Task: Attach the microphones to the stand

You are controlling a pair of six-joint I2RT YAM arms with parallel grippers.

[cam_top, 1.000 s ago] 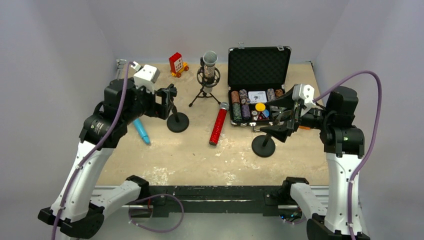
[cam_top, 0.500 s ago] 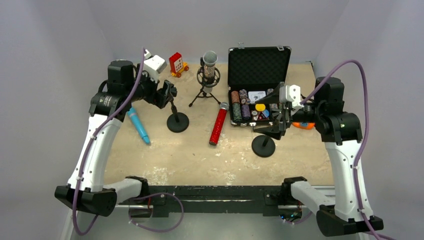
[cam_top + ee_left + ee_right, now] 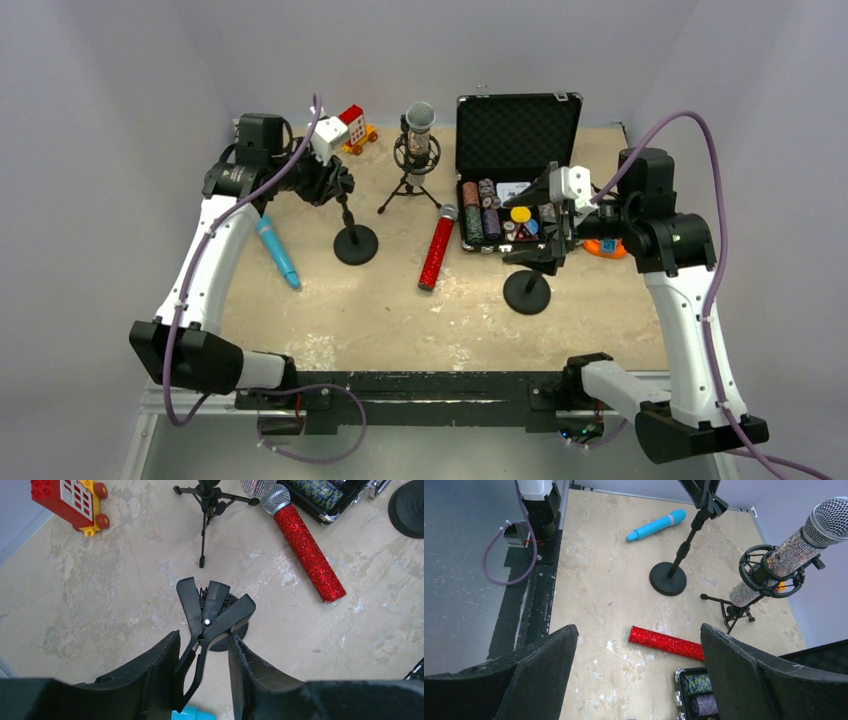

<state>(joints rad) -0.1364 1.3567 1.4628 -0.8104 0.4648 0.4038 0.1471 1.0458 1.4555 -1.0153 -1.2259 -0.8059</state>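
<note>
The silver-glitter microphone (image 3: 419, 132) sits upright in a tripod stand (image 3: 408, 188) at the back. The red-glitter microphone (image 3: 437, 248) lies flat mid-table, and the light-blue one (image 3: 278, 250) lies at the left. My left gripper (image 3: 338, 186) is closed in on the spring clip (image 3: 212, 611) atop the left round-base stand (image 3: 356, 245); its fingers (image 3: 162, 667) are closing around the clip's handles. My right gripper (image 3: 548, 228) hangs open and holds nothing above the right round-base stand (image 3: 527, 292). The right wrist view shows the red microphone (image 3: 666, 642) between its wide fingers (image 3: 544, 665).
An open black case (image 3: 518, 125) with poker chips stands at the back right, close to my right gripper. A red toy block vehicle (image 3: 352, 127) sits at the back left. Something orange (image 3: 606, 249) lies behind the right arm.
My left arm has moved toward the rear right, and its gripper has narrowed from wide open onto the stand's clip. The right arm shifted slightly left, still open.
</note>
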